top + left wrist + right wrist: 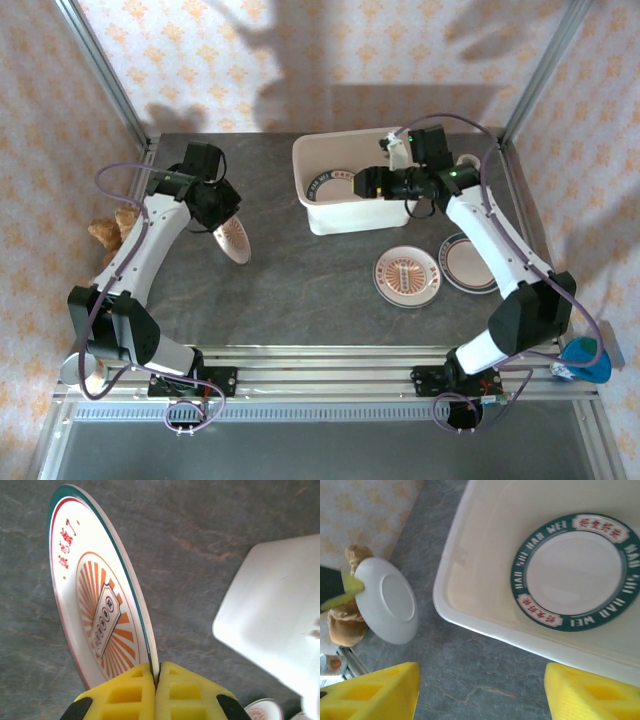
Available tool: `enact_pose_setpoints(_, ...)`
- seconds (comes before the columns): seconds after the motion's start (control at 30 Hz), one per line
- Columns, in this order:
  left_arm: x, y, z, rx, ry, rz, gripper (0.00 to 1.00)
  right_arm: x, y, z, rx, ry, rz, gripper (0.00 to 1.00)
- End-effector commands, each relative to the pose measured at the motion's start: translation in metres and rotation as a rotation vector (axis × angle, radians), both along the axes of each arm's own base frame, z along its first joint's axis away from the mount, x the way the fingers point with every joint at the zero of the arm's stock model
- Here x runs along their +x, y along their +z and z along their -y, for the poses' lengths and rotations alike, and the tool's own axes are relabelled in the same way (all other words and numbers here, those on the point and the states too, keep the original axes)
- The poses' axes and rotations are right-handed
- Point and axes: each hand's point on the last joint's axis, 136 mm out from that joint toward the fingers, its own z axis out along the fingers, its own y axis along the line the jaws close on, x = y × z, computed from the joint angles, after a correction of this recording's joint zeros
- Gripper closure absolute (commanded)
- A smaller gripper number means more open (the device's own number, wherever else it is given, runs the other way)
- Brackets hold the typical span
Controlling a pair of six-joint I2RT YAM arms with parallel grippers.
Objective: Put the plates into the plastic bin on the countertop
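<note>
left gripper (156, 672): clamped on orange plate (100, 610) rim
right gripper (480, 690): fingers apart, at plastic bin (320, 215) near wall
around: teal plate (575, 570) in bin; loose plates (407, 275) near right; brown toy (105, 232) left
surface: grey countertop (300, 290), patterned walls

Bare countertop (290, 280) reaches the plastic bin (325, 215), where the right claw (362, 183) hangs.
</note>
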Motion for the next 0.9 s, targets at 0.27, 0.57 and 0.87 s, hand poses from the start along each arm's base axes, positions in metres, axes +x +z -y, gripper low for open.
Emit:
enact_pose_setpoints(0.27, 0.044, 0.096, 0.021, -0.134, 0.124, 0.337, 1.0, -0.022, 0.023, -0.07, 0.013, 0.189, 0.421, 0.38)
enact_pose_setpoints(0.57, 0.046, 0.133, 0.041, -0.156, 0.104, 0.407, 1.0, -0.046, 0.023, -0.137, 0.008, 0.284, 0.729, 0.4)
enact_pose_setpoints(0.87, 0.047, 0.159, 0.064, -0.188, 0.081, 0.466, 1.0, -0.033, 0.026, -0.156, -0.075, 0.15, 0.941, 0.41)
